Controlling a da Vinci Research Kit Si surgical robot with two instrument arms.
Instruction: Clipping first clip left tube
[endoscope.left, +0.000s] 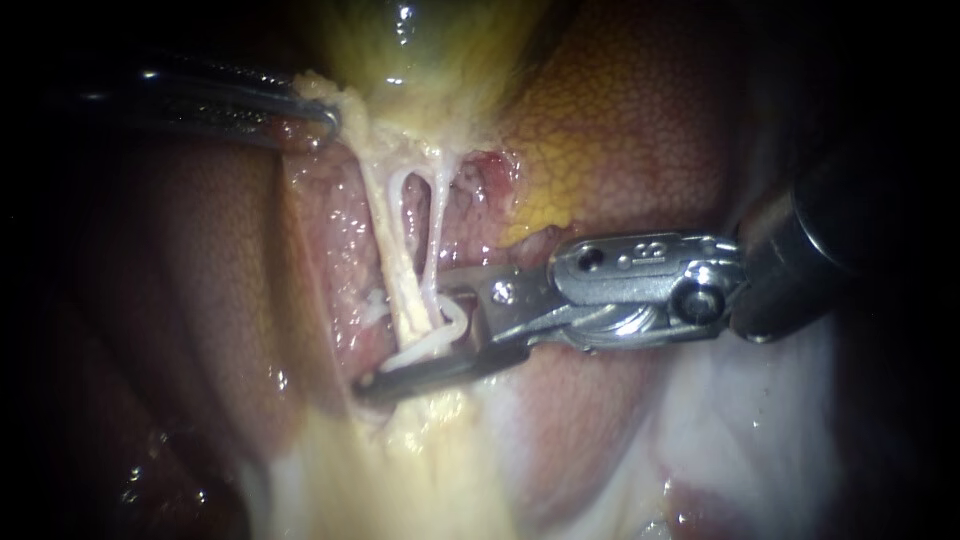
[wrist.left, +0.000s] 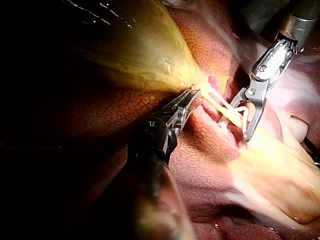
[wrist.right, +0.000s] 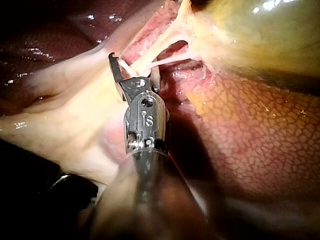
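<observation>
**Desk:** What does the endoscope show?

**Operator:** My right instrument (endoscope.left: 408, 335) comes in from the right across the liver (endoscope.left: 640, 120). Its jaws are at the two pale tubes that hang below the gallbladder (endoscope.left: 420, 50).

**Desk:** How wide are the jaws?

**Operator:** Partly apart, with a plain gap between them. A white clip (endoscope.left: 447, 330) sits in that gap with a leg against each jaw, so both jaws bear on it. The lower jaw lies long and dark across the front of the tubes, and its tip pokes out on their far side. The upper jaw shows only as a short stub on the tubes' near side.

**Desk:** And the left tube?

**Operator:** The left tube (endoscope.left: 398, 265) is the thicker of the pair. It runs down from the gallbladder and passes inside the clip's curve, low on its length, where it draws in beside the thinner right tube (endoscope.left: 437, 225). The clip is curled round it but not pressed flat. I cannot tell whether the right tube lies inside the clip as well.

**Desk:** What about your other instrument?

**Operator:** My left instrument (endoscope.left: 318, 118) enters from the upper left. Its jaws are pinched together on the gallbladder's pale lower edge, just beside the tubes' upper ends.

**Desk:** Do the wrist cameras add anything?

**Operator:** The left wrist view shows the clip's white loop between the right instrument's spread jaws, with the tubes crossing through them. The right wrist view shows the same jaws straddling the tubes, with mottled liver alongside.
</observation>
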